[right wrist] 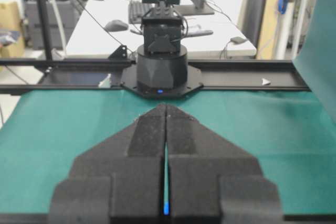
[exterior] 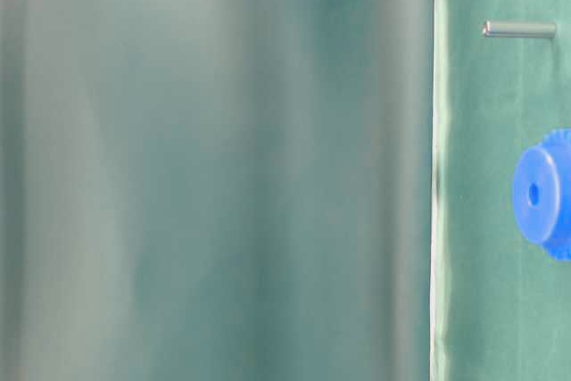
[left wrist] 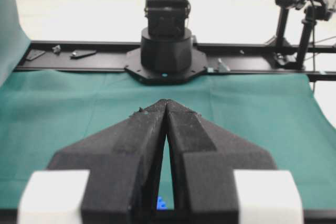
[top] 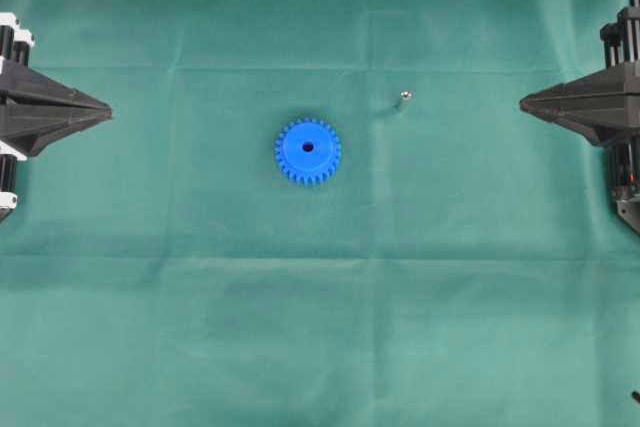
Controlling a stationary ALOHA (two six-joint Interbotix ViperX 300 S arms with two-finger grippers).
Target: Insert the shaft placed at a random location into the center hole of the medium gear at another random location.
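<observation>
The blue medium gear lies flat on the green cloth near the middle, its dark center hole facing up. The shaft, a tiny silvery pin, stands on the cloth up and to the right of the gear, apart from it. In the table-level view the gear and the shaft show at the right edge. My left gripper is shut and empty at the far left. My right gripper is shut and empty at the far right. A sliver of blue shows through each gripper's slit in the wrist views.
The green cloth covers the whole table. The opposite arm's base stands at the far edge in each wrist view. A blurred green fold fills most of the table-level view.
</observation>
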